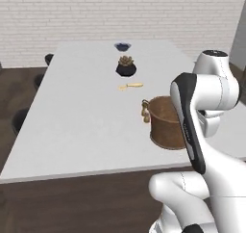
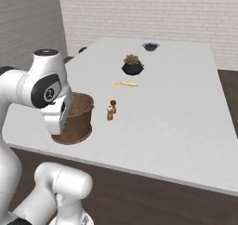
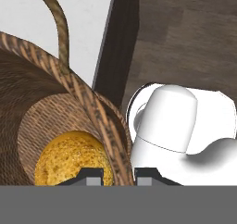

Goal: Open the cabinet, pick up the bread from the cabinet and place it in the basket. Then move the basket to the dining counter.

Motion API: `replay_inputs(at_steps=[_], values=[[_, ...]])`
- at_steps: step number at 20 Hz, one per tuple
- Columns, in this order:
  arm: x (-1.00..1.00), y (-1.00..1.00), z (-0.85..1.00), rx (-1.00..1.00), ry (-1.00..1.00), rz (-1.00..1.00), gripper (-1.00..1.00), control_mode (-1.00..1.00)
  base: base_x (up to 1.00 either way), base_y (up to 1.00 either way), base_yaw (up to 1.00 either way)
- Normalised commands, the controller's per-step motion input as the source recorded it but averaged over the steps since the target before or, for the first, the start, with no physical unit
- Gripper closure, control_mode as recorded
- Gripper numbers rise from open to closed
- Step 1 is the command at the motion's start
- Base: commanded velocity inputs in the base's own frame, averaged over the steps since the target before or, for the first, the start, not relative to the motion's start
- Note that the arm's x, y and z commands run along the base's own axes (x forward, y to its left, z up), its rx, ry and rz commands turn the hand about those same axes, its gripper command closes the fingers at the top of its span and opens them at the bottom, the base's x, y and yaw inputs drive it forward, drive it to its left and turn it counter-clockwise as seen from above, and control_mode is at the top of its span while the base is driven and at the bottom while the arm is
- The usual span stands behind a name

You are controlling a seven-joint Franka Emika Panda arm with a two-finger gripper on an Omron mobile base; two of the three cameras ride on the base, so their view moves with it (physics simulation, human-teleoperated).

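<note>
Bread (image 3: pixel 69 158) sitting at bottom of basket (image 1: pixel 166 123), seen through the open mouth in the hand view. Basket held upright above the desk (image 1: pixel 86 126), close to the near edge, toward the robot's side of the long white-grey top. So not yet set down on the dining counter by the look of it; judging task near its end, carrying further in, lowering, release and retreat left.

Hand (image 3: pixel 118 174) directly over the basket rim, fingertips (image 3: pixel 90 174) straddling the woven wall: one tip inside above the bread, the other outside. Jaws pinched tight on the rim, nothing else in the grip. Thin handle loop arching up beside the grip point.

Key relation: basket hanging right below the hand, wall between the tips, rim running across the gap. Bread inboard of the grip, toward basket centre, not touched by the tips as far as visible.

Further out along the desk: small salt/pepper pair (image 2: pixel 110 110) just beside the basket, yellow spoon-like item (image 2: pixel 125 84) mid-desk, dark potted plant (image 2: pixel 132 66) beyond, small dark bowl (image 2: pixel 150 46) near the far edge. All well apart from the basket except the shaker pair.

Risk, as judgement: basket near the desk edge, tilt on release could tip it.
</note>
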Motion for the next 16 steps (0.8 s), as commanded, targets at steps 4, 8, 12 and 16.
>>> replay_inputs(at_steps=[4,8,12,16], values=[[0.0,0.0,0.0,0.0,0.0,0.0,1.0,1.0,0.48,0.11,-0.18],[0.0,0.0,0.0,0.0,0.0,0.0,1.0,1.0,0.4,0.06,-0.13],[0.41,0.01,0.0,0.0,0.0,-0.06,1.0,-1.0,0.12,0.01,-0.03],[0.66,-0.01,-0.03,0.0,0.0,-0.01,1.0,-1.0,0.0,0.0,0.0]])
